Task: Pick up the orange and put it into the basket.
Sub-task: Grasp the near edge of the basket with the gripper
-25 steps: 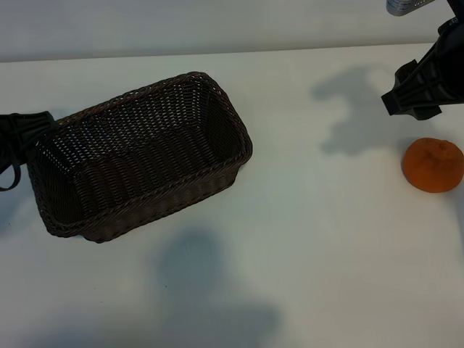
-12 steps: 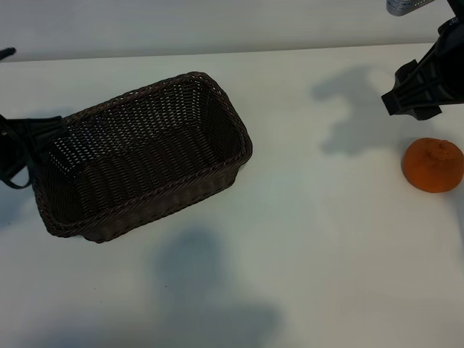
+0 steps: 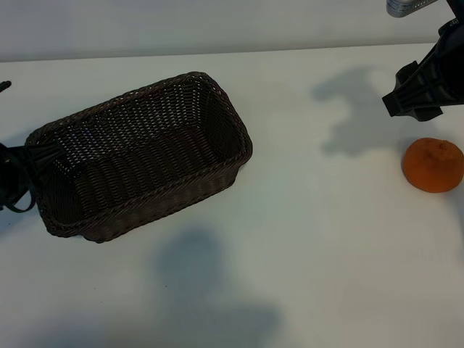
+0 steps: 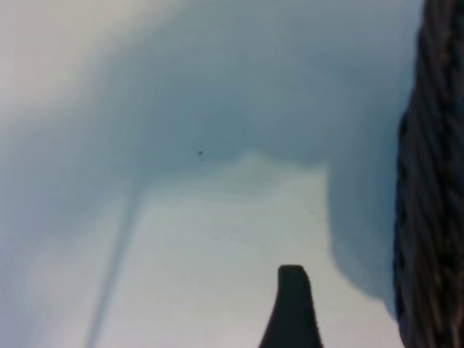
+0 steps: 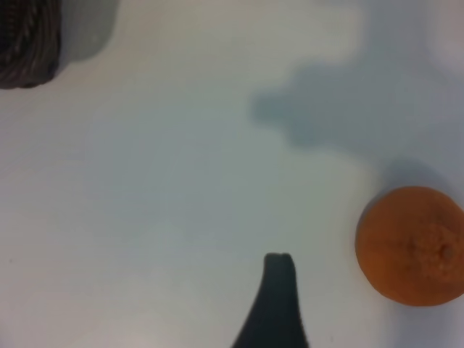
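Orange sits on the white table near its right edge, stem end up, untouched. Basket lies angled in the left half of the table, nothing inside it. Right gripper hangs just behind the orange, close to the far right corner; fingers spread wide, holding nothing. Left gripper is low at the left edge, up against the basket's short end; fingers also wide apart, gripping nothing.
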You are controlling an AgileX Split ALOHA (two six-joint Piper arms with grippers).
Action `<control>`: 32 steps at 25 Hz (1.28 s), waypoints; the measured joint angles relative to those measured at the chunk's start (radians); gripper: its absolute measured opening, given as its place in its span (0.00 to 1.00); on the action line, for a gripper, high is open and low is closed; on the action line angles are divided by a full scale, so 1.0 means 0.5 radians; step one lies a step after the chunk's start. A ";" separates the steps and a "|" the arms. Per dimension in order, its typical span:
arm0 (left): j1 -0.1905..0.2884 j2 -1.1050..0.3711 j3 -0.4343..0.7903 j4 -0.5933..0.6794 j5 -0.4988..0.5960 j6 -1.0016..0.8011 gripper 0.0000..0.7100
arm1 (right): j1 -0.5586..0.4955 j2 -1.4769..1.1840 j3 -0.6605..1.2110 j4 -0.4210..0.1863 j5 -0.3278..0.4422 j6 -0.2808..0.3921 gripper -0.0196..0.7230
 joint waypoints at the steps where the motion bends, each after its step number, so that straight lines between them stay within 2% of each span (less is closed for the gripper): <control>1: 0.006 0.000 0.000 0.000 -0.012 0.000 0.81 | 0.000 0.000 0.000 0.000 0.000 0.000 0.83; 15: 0.008 0.321 0.000 -0.094 -0.267 0.046 0.81 | 0.000 0.000 0.000 0.000 0.005 0.000 0.83; 26: 0.008 0.422 0.000 -0.096 -0.342 0.050 0.81 | 0.000 0.000 0.000 0.000 0.006 -0.002 0.83; 29: 0.008 0.446 0.000 -0.096 -0.346 0.051 0.78 | 0.000 0.000 0.000 0.000 0.006 -0.002 0.83; 32: 0.008 0.453 0.000 -0.096 -0.347 0.051 0.69 | 0.000 0.000 0.000 0.000 0.006 -0.002 0.83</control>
